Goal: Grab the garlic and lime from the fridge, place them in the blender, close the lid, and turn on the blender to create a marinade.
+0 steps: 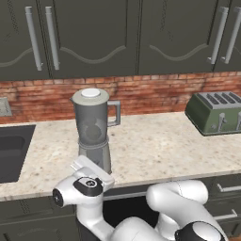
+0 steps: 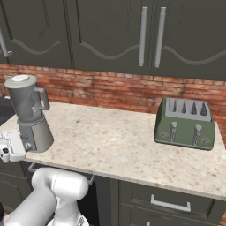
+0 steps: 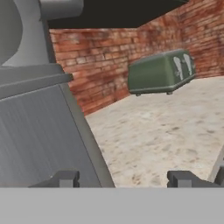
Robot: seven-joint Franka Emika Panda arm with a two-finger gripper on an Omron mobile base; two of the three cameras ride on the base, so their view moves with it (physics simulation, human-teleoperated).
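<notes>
The blender (image 1: 94, 127) stands on the speckled beige desk (image 1: 155, 150), close to its front edge, with the pale round lid (image 1: 91, 93) sitting on the mouth of the smoky jug. Its handle points toward 3 o'clock in the left base view, and its tapered grey base (image 2: 36, 134) rests flat on the desk.

The gripper (image 3: 122, 179) is low at the desk's front edge, right up against the blender base. In the hand view the base fills the half toward 9 o'clock, and one of the dark fingers (image 3: 65, 178) lies over its lower face while the other rises over bare desk toward 3 o'clock. The fingers stand apart with a clear gap between them, but whether they are clamped on anything or hang loose I cannot tell. The blender's front knob is not clear in that view.

A green slotted toaster (image 2: 185, 123) sits well apart from the blender, toward 3 o'clock along the red brick backsplash (image 2: 114, 90). Dark panelled cupboards (image 1: 117, 37) with bar handles hang above at 12 o'clock. A dark sink (image 1: 12, 150) is set into the desk at 9 o'clock in the left base view.
</notes>
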